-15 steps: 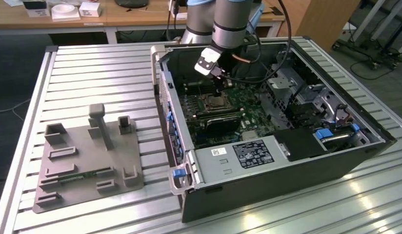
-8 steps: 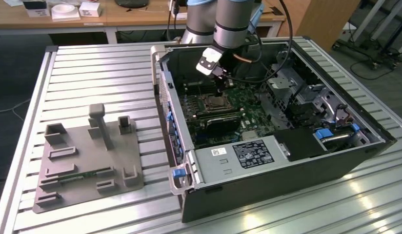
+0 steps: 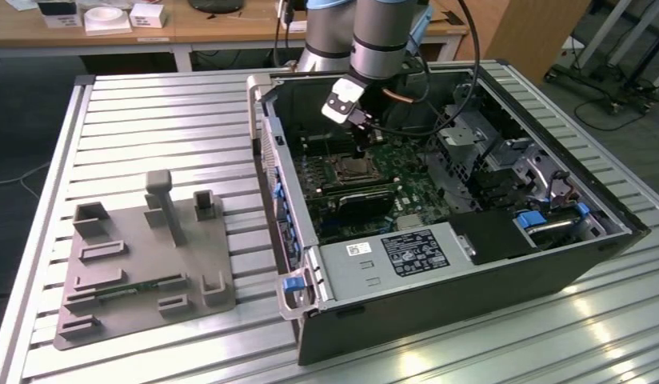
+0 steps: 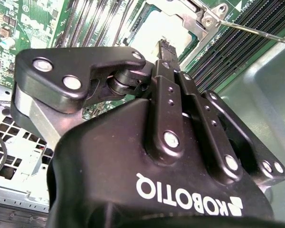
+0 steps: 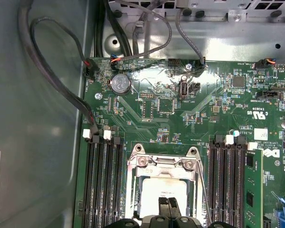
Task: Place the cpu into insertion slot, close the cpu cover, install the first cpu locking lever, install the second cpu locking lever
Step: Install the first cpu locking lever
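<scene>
An open computer case lies on the slatted table, and my arm reaches down into it. In the first wrist view the cpu shows its silvery top inside the insertion slot. The cpu cover lies flat over it, framing the chip. My gripper is shut, fingertips together directly above the chip with nothing between them. A thin metal locking lever runs along one side of the socket. In the second wrist view the gripper points at the cpu, and the lever rod sticks out past the cover's corner. From the exterior view the gripper hangs just over the socket.
Memory slots flank the socket on both sides, with a fitted memory stick beside them. Cables loop along the case wall. A grey fixture plate sits at the exterior view's left. The power supply fills the case's near end.
</scene>
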`<state>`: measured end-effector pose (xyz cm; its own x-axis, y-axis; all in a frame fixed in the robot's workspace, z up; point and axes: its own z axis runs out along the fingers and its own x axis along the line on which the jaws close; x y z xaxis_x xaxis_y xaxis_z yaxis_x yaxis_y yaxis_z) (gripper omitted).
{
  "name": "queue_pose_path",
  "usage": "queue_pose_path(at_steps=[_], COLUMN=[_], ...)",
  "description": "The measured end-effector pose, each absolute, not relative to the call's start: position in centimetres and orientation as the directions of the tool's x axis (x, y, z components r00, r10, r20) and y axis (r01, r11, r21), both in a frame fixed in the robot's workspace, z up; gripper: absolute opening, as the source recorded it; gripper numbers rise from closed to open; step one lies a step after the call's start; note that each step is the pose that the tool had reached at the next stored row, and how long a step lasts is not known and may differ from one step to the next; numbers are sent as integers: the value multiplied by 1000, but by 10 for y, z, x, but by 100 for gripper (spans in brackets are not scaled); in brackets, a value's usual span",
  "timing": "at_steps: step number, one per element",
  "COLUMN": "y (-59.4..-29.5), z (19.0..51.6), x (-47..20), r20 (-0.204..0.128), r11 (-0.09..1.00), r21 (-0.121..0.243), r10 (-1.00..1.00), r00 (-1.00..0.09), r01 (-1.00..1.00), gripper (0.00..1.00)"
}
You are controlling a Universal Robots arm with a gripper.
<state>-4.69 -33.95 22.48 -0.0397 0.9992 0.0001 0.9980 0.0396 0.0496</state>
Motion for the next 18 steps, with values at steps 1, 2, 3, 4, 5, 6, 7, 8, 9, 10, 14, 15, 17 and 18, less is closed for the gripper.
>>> queue_pose_path(at_steps=[1, 2, 3, 4, 5, 6, 7, 8, 9, 10, 14, 15, 17, 18], y=[-340, -339, -339, -339, -339, -339, -339, -340, -340, -340, -340, -340, -339, -340], z=[225, 225, 225, 225, 225, 225, 225, 225, 226, 228, 241, 244, 249, 251], x=[-47, -47, -47, -47, -47, -47, -47, -47, -47, -47, -47, -47, -47, -47], r20=[0, 0, 0, 0, 0, 0, 0, 0, 0, 0, 0, 0, 0, 0], r11=[41, 45, 57, 73, 91, 104, 109, 110, 110, 110, 110, 110, 110, 110], r21=[50, 50, 49, 49, 49, 49, 49, 49, 49, 49, 49, 49, 49, 49], r10=[999, 999, 998, 997, 996, 995, 994, 994, 994, 994, 994, 994, 994, 994], r00=[-41, -45, -57, -73, -91, -105, -109, -110, -110, -110, -110, -110, -110, -111], r01=[998, 998, 997, 996, 995, 993, 993, 993, 993, 993, 993, 993, 993, 993], gripper=[10, 10, 10, 10, 10, 10, 10, 10, 10, 10, 10, 10, 10, 10])
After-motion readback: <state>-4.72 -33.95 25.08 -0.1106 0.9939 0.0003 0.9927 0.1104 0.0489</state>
